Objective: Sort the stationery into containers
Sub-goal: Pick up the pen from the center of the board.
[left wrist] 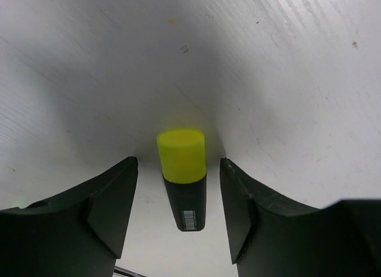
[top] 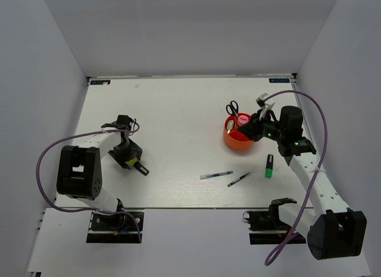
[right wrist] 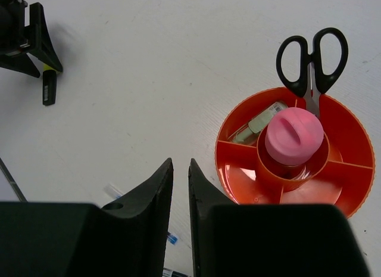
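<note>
My left gripper is open and straddles a yellow highlighter lying on the table; its fingers do not touch it. The orange-red cup has compartments. The pink-capped glue tube stands in its centre ring. The black-handled scissors lean out over its far rim. A pale-green piece lies in one compartment. My right gripper hovers beside the cup, jaws nearly together and empty.
A blue-white pen, a green pen and a green highlighter lie on the table in front of the cup. White walls enclose the table on three sides.
</note>
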`<state>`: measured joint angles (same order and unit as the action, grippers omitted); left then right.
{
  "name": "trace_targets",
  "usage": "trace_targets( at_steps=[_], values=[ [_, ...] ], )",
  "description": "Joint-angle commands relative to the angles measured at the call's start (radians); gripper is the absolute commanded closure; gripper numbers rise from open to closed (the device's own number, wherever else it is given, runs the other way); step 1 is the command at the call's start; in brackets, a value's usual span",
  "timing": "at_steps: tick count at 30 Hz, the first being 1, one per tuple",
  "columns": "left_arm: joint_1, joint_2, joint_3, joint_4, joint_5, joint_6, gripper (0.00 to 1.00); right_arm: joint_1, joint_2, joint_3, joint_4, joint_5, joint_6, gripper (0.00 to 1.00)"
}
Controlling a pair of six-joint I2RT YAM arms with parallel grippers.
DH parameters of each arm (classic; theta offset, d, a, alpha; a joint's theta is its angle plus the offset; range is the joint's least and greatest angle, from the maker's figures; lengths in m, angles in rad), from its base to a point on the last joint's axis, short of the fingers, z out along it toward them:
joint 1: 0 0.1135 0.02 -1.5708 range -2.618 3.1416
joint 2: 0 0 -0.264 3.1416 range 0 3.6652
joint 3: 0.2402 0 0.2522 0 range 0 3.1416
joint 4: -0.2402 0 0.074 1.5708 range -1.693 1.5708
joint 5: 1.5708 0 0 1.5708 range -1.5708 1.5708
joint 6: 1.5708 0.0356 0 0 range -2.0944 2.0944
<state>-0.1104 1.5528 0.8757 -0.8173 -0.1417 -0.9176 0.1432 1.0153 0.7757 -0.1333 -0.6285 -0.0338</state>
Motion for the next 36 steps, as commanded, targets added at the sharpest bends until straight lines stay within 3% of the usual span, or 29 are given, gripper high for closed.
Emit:
trace_targets(
  at_steps=[1, 7, 10, 14, 15, 17, 18, 19, 20, 21, 23, 25, 27, 33, 34, 36],
  values=[
    [0.000, 0.013, -0.001, 0.033, -0.004, -0.021, 0.32, -0.011, -0.020, 0.005, -0.006, -0.008, 0.000, 0.80],
    [0.000, 0.039, -0.003, 0.043, 0.008, -0.033, 0.32, -0.019, -0.020, 0.002, -0.005, -0.010, 0.003, 0.80],
    [-0.006, 0.052, -0.001, 0.043, 0.001, -0.030, 0.40, -0.024, -0.023, 0.002, -0.003, -0.008, 0.003, 0.80],
    [-0.006, 0.046, -0.018, 0.055, 0.001, -0.021, 0.66, -0.025, -0.026, 0.002, -0.009, -0.011, 0.008, 0.80],
    [-0.008, 0.044, -0.021, 0.059, 0.005, -0.014, 0.79, -0.031, -0.027, 0.000, -0.008, -0.013, 0.006, 0.80],
    [-0.009, 0.026, -0.021, 0.060, 0.013, -0.004, 0.89, -0.031, -0.029, 0.004, -0.008, -0.013, 0.006, 0.80],
    [-0.009, 0.021, -0.018, 0.058, 0.023, 0.012, 0.98, -0.037, -0.029, 0.002, -0.014, -0.011, 0.003, 0.72],
    [-0.012, 0.006, -0.012, 0.055, 0.024, 0.022, 1.00, -0.039, -0.029, 0.004, -0.025, -0.007, 0.002, 0.61],
    [-0.023, -0.012, -0.006, 0.052, 0.024, 0.025, 1.00, -0.042, -0.030, 0.011, -0.029, 0.013, -0.017, 0.37],
    [-0.029, -0.022, 0.011, 0.046, 0.024, 0.063, 1.00, -0.040, -0.030, 0.010, -0.038, 0.027, -0.023, 0.31],
    [-0.072, -0.063, 0.061, 0.021, -0.001, 0.086, 1.00, -0.048, -0.027, 0.020, -0.052, 0.090, -0.047, 0.31],
    [-0.120, -0.097, 0.112, 0.006, -0.025, 0.146, 1.00, -0.057, -0.031, 0.023, -0.072, 0.137, -0.054, 0.60],
    [-0.214, -0.118, 0.172, -0.003, -0.050, 0.204, 1.00, -0.065, -0.038, 0.027, -0.078, 0.203, -0.040, 1.00],
    [-0.513, -0.140, 0.376, 0.061, -0.215, 0.373, 1.00, -0.088, -0.060, 0.030, -0.088, 0.427, 0.009, 1.00],
    [-0.543, -0.140, 0.391, 0.085, -0.229, 0.391, 1.00, -0.091, -0.066, 0.030, -0.088, 0.540, 0.020, 1.00],
    [-0.672, -0.129, 0.391, 0.254, -0.290, 0.486, 1.00, -0.099, -0.070, 0.024, -0.069, 0.625, 0.076, 1.00]
  ],
)
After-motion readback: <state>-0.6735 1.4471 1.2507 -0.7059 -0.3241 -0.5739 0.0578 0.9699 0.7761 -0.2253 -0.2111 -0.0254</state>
